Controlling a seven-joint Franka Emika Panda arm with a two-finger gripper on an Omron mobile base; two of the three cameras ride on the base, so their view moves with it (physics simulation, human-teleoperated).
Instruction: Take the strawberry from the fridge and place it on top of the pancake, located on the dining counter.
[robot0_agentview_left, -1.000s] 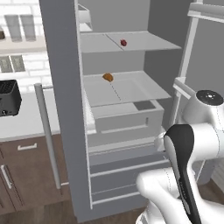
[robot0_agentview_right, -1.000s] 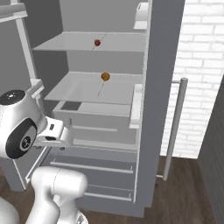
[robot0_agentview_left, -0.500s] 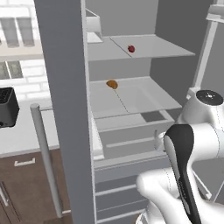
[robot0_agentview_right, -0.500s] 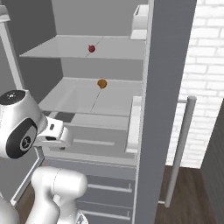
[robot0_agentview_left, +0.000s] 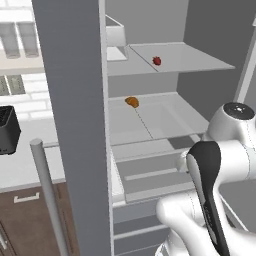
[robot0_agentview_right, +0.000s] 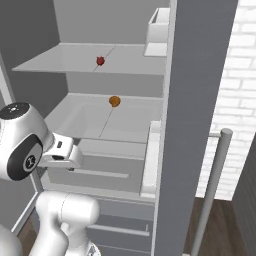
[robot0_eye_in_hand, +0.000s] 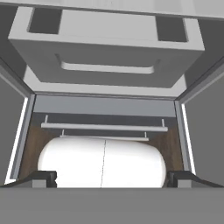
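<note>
The fridge (robot0_agentview_left: 75, 100) is standing open in front of the robot, its pale grey shelves and drawers facing the base cameras. The strawberry (robot0_agentview_left: 157, 61) is sitting on the upper shelf (robot0_agentview_left: 200, 60), a tiny red fruit toward the front of that shelf; in the right base view it (robot0_agentview_right: 100, 61) is lying on the shelf's middle seam. On the shelf below (robot0_agentview_left: 165, 117), an orange-brown lump (robot0_agentview_left: 132, 102) is resting near the back, well apart from the strawberry and lower than it. A pale door bin (robot0_agentview_right: 159, 26) is hanging at the top of the open door, level with the upper shelf. A long bar handle (robot0_agentview_left: 47, 195) is running down the near edge of the left door, and a black toaster (robot0_agentview_left: 8, 129) is sitting on the white counter to the left of the fridge.

The arm is folding low in front of the drawers, its wrist reaching toward the pulled-out drawer (robot0_agentview_right: 100, 167) under the lower shelf. In the hand view the gripper (robot0_eye_in_hand: 111, 178) is pointing down past that drawer's front (robot0_eye_in_hand: 107, 57) toward the lower drawers and the wood floor. Its two dark fingertips (robot0_eye_in_hand: 39, 178) are sitting far apart at the left and right edges, so the jaws are spread wide and are holding nothing
</note>
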